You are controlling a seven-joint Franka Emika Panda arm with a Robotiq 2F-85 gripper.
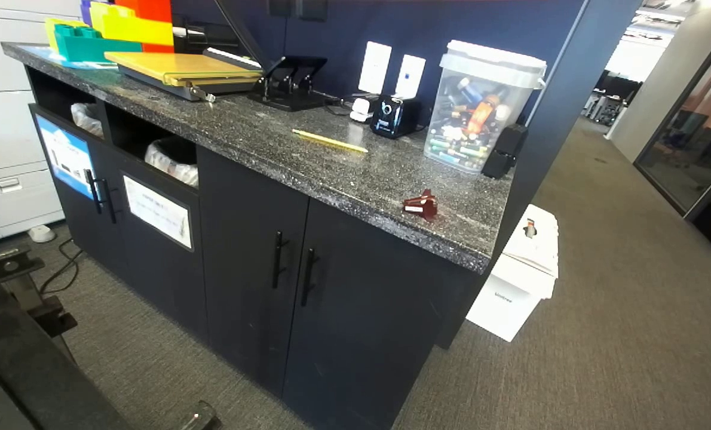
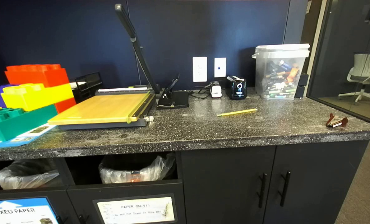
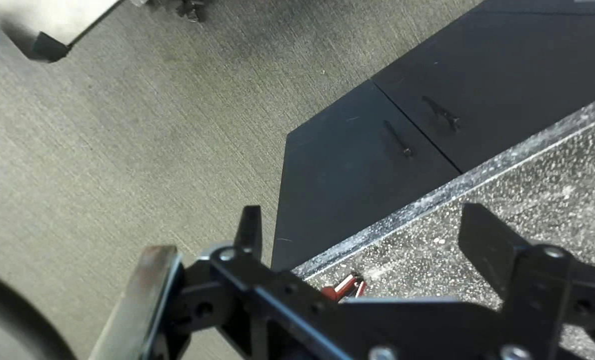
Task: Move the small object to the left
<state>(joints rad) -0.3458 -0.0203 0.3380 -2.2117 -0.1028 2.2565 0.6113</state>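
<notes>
Wrist view first: the gripper [image 3: 361, 220] has its jaws spread well apart with nothing visible between the tips, so it's not holding anything as far as I can tell. The dark red staple remover [image 3: 346, 286] (gotta be the "small object") peeks out low in that view, partly hidden by the gripper's own body, lying on the speckled countertop [image 3: 427, 250] near the front edge. Both exterior views agree: it's down by the right-hand end, well apart from the yellow pencil [image 2: 237, 112] and closer to the front edge than the clear lidded tub [image 1: 490, 65]. I can't pick the gripper out for sure in either of those, but it's well above the countertop. Progress-wise I'd call it basically nothing done. If "left" means along the countertop toward the pencil, which is my guess since there's hardly any room the other way, then the whole job is left: line up over the staple remover, come down, close on it, carry or slide it over, let go. No target spot is marked that I can see, so how far counts as done is anyone's guess.
</notes>
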